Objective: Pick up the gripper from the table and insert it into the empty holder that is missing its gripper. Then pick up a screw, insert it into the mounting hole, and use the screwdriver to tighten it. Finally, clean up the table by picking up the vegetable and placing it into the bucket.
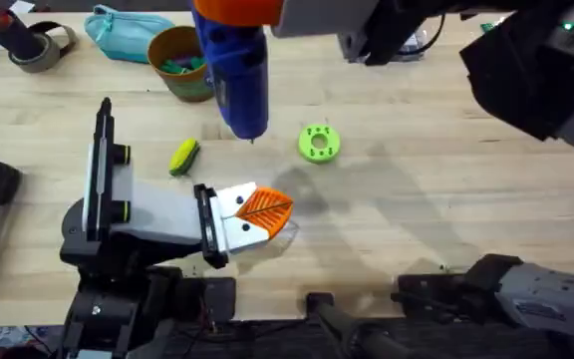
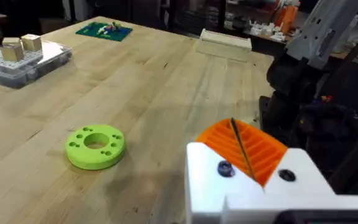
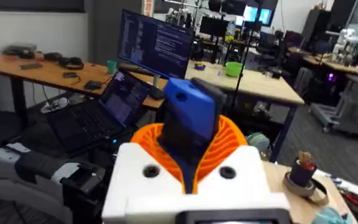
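We have the thick blue cylindrical power screwdriver [image 1: 235, 75] clamped between the right gripper's [image 3: 190, 155] orange ribbed jaws, its long axis upright and its thin metal tip pointing down at bare worktop [image 1: 417, 189]. From those jaws, the left gripper's white angular plastic holder [image 1: 229, 221] with the orange ribbed fin-shaped gripper finger [image 1: 265, 208] seated in it lies below and toward the arm bases, well apart from the tip. We judge the tip must travel that way to meet a mounting hole. The left gripper's [image 2: 247, 163] jaws are closed and empty. The small yellow-and-green corn-cob toy vegetable [image 1: 183, 157] lies beside the holder, the yellow-brown round bucket [image 1: 179, 62] just beyond
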Robot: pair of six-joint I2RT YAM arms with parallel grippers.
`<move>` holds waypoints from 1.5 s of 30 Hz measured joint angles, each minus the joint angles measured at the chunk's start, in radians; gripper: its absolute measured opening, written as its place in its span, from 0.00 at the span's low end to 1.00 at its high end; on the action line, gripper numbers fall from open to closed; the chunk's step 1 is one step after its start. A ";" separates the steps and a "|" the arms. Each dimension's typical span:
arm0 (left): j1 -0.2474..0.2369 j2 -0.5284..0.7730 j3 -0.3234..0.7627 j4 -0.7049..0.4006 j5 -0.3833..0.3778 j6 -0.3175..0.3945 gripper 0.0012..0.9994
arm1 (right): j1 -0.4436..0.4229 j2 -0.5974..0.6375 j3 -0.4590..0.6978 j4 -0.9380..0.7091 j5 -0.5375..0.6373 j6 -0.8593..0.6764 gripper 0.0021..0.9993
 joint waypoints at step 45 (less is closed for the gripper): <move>0.000 0.000 0.000 0.000 0.000 0.000 0.01 | 0.090 0.051 -0.041 0.075 -0.021 0.000 0.05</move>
